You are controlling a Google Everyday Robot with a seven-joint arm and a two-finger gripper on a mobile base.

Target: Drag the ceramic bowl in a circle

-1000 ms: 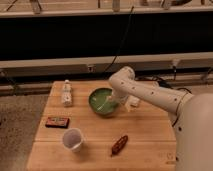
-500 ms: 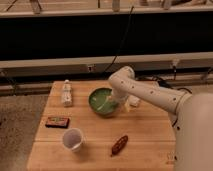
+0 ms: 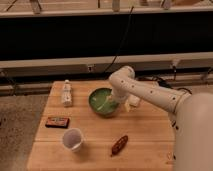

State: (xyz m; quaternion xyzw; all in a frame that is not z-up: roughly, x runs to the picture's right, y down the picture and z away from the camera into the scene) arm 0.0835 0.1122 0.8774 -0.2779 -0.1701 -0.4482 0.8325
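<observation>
The ceramic bowl point(image 3: 102, 101) is round, shallow and green with pale streaks inside. It sits on the wooden table point(image 3: 145, 135), toward the back middle. My gripper point(image 3: 116, 104) reaches down from the white arm point(image 3: 150, 92) to the bowl's right rim. Its tips are on either side of the rim and are partly hidden by the wrist.
A translucent plastic cup point(image 3: 72, 138) stands at the front left. A dark flat packet point(image 3: 57, 122) lies at the left, a small white bottle point(image 3: 66, 93) at the back left, and a brown snack piece point(image 3: 119, 145) at the front. A white object point(image 3: 134, 101) sits right of the bowl.
The scene looks the same.
</observation>
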